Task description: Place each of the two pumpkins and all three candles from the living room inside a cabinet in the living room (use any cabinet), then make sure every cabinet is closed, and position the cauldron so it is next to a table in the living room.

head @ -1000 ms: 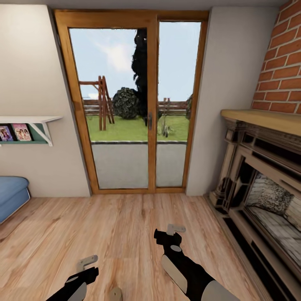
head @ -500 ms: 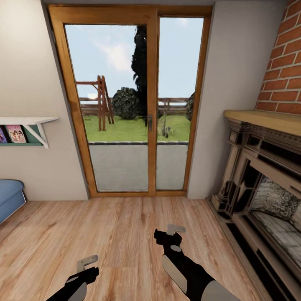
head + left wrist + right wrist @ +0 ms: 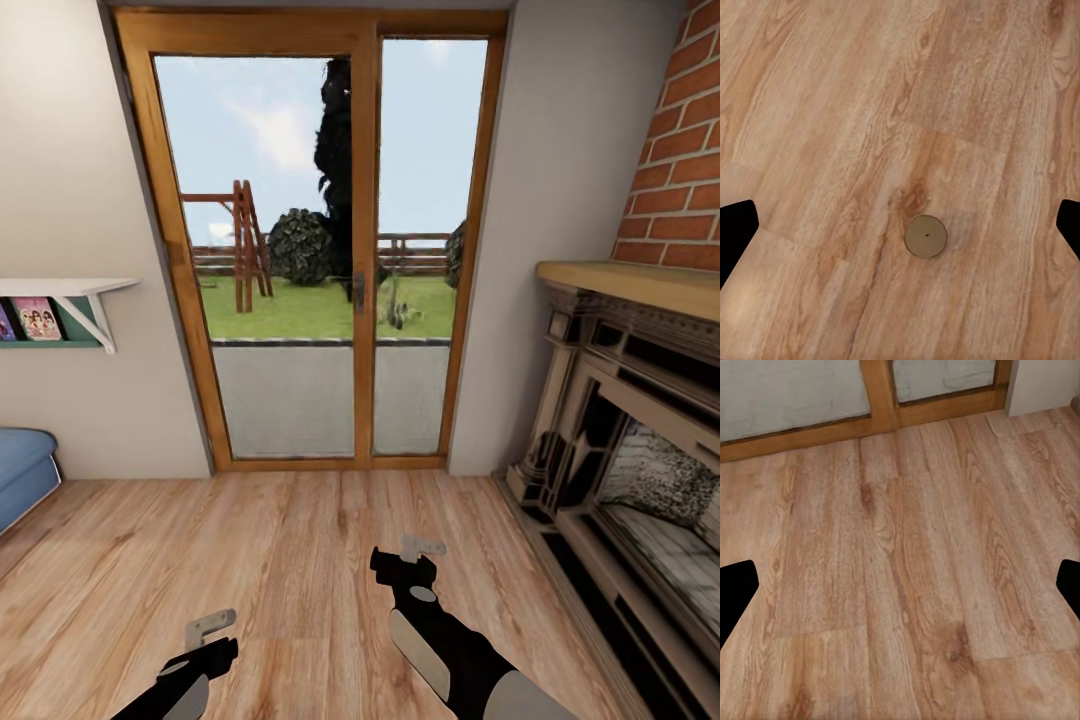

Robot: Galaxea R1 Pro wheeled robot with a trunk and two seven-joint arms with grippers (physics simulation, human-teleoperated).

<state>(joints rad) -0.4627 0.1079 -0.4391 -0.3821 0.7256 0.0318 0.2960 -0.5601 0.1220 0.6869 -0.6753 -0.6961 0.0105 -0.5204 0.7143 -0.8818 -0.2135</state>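
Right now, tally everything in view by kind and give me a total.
Candle: 1
End effectors: 2 (left end effector, right end effector)
Glass door: 1
Fireplace: 1
Wall shelf: 1
Blue sofa: 1
Total: 7

This is a living room in a home. A tall wooden-framed glass door [image 3: 318,250] looks onto a garden with lawn, a fence and a wooden swing frame. Right of the door stands an ornate fireplace [image 3: 630,440] under a brick chimney breast [image 3: 680,150]. Left of the door, a wall shelf [image 3: 60,310] holds picture cards above a blue cushioned seat [image 3: 20,470]. Wood-plank flooring [image 3: 290,560] runs up to the door.
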